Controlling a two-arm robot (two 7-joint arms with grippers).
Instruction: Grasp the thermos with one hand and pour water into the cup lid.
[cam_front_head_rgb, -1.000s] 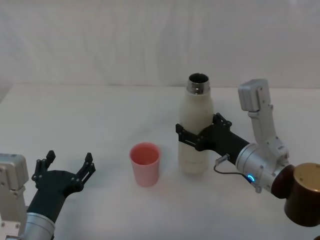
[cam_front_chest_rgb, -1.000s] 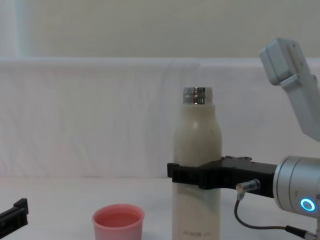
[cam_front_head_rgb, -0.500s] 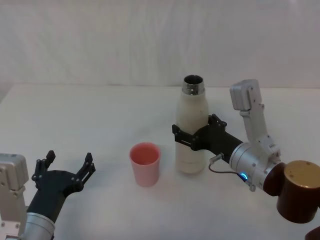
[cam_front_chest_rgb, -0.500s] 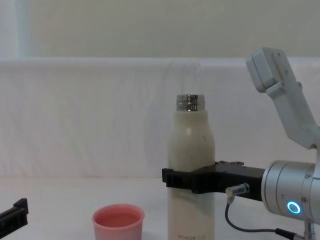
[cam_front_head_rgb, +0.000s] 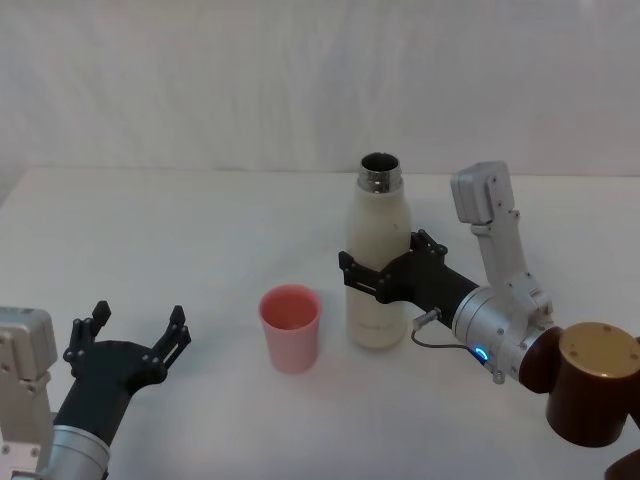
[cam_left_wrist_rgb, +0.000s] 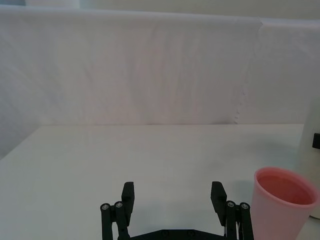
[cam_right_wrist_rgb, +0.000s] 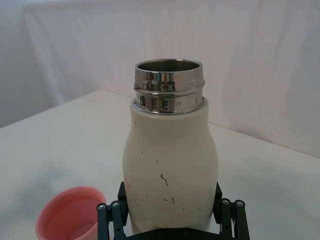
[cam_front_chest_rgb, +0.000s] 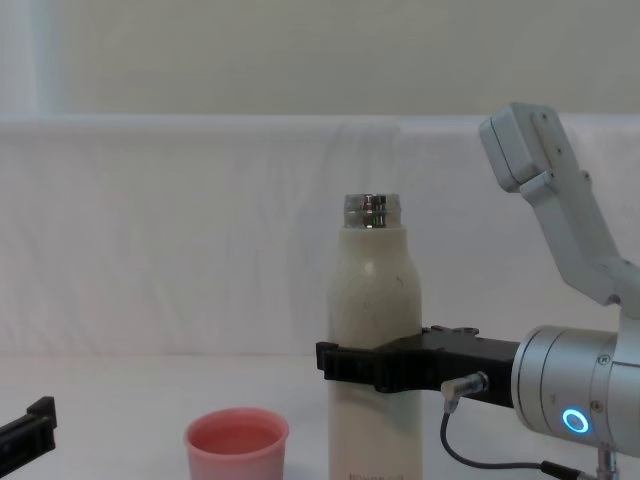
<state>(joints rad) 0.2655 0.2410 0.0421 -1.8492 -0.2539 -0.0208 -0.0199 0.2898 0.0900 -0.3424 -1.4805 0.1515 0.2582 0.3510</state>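
The thermos (cam_front_head_rgb: 377, 262) is a tall cream-white bottle with an open steel neck, upright just right of the cup lid. My right gripper (cam_front_head_rgb: 372, 278) is shut around its lower body, the black fingers (cam_front_chest_rgb: 345, 362) clasping it from the right; the bottle's bottom edge is cut off in the chest view. The thermos (cam_right_wrist_rgb: 170, 165) stands between my right gripper (cam_right_wrist_rgb: 170, 216) fingers in the right wrist view. The cup lid (cam_front_head_rgb: 291, 327) is a small pink cup standing upright, seen also as the cup lid (cam_front_chest_rgb: 237, 443) and cup lid (cam_left_wrist_rgb: 283, 202). My left gripper (cam_front_head_rgb: 130, 338) rests open at the near left, apart from both.
A white table (cam_front_head_rgb: 200, 230) runs to a white cloth backdrop behind. A brown round joint cover (cam_front_head_rgb: 595, 385) of my right arm sits at the near right. Open table lies between the left gripper and the pink cup.
My right gripper has carried the thermos a little to the left, closer to the cup lid. The left gripper and the cup have stayed put.
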